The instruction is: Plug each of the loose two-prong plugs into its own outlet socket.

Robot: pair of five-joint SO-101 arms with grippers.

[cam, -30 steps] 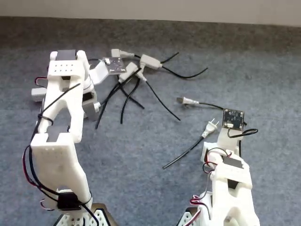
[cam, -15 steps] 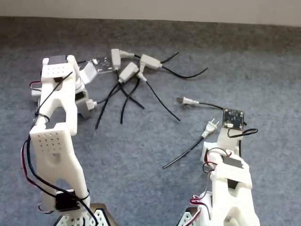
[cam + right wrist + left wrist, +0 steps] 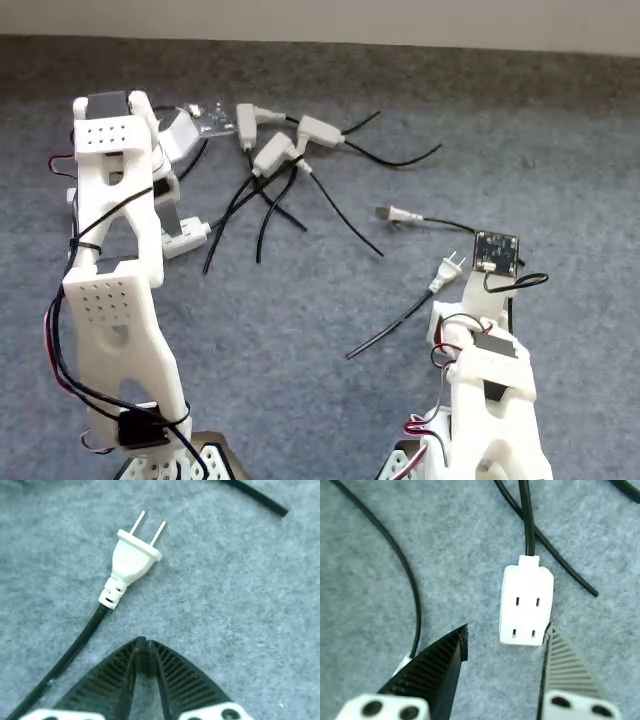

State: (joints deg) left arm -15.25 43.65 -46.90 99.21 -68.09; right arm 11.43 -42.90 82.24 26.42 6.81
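Observation:
A loose white outlet socket [image 3: 526,605] on a black cord lies on the grey carpet, its slotted end between the tips of my open left gripper [image 3: 507,630]. From above, that socket [image 3: 186,240] sits beside the left arm [image 3: 112,190]. A white two-prong plug [image 3: 131,557] lies just ahead of my shut right gripper [image 3: 146,652], prongs pointing away and nothing held. In the high view this plug [image 3: 447,270] is in front of the right arm [image 3: 490,370]. A second loose plug [image 3: 396,213] lies farther off toward the middle.
Three white sockets or plugs [image 3: 272,152] with tangled black cords [image 3: 262,205] cluster at the back centre. A black cord [image 3: 400,565] runs past the left gripper's dark finger. The carpet's middle and front are open floor.
The left arm has swung left and back, away from the cord cluster, and now stands over the loose socket. The right arm has not moved.

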